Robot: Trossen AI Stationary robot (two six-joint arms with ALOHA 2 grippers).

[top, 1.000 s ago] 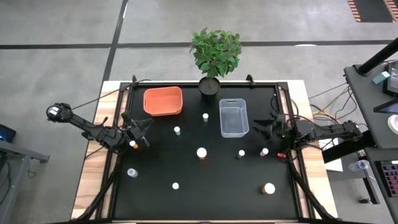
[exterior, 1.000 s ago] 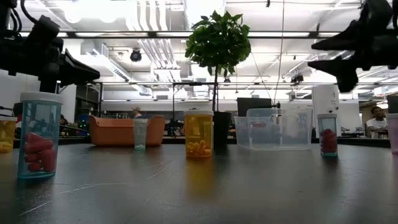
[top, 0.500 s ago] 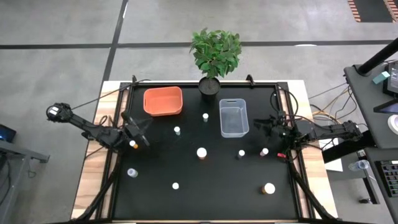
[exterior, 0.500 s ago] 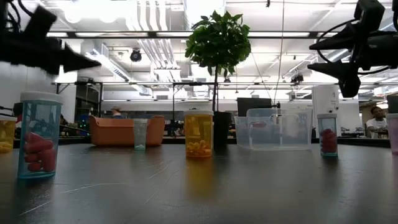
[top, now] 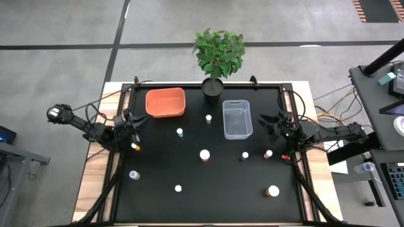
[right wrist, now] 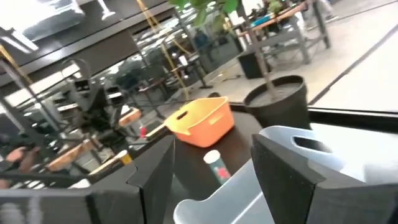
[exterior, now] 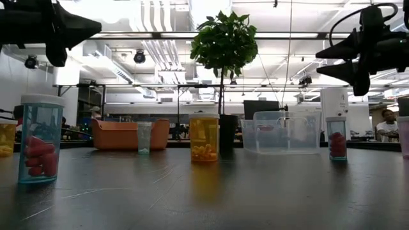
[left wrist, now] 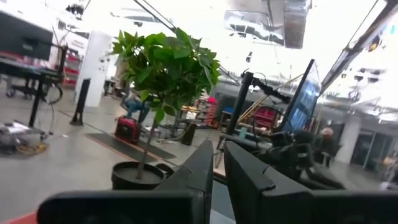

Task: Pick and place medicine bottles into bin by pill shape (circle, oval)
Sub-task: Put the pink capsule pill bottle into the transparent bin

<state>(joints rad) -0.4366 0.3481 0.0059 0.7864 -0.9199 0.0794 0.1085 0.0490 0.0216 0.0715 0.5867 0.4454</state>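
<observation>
Left gripper (top: 134,124) is sitting at the left edge of the black table (top: 208,202), left-middle of the high view, just above an amber bottle (top: 135,147). In its wrist view the two fingers (left wrist: 199,165) are running almost together with only a thin slit between them, so it is reading closed and holding nothing.

Right gripper (top: 273,124) is hovering at the right edge of the table, right-middle of the high view, just right of the clear bin (top: 237,119). Its wrist view is showing the fingers (right wrist: 283,165) spread wide, open and empty, with the clear bin wall between them.

Orange bin (top: 166,102) is sitting at upper left of the table, clear bin at upper centre-right, potted plant (top: 218,53) between them at the top edge.

Bottles are all lying on the table, none in a bin:
- white-capped bottle (top: 180,132) near the orange bin
- small bottle (top: 208,118) just left of the clear bin
- large white-capped bottle (top: 204,154) at centre
- dark bottle (top: 245,156) and pink bottle (top: 268,153) below the clear bin
- blue bottle (top: 134,175) at lower left
- white bottle (top: 178,188) at lower centre
- orange-bodied bottle (top: 273,190) at lower right
</observation>
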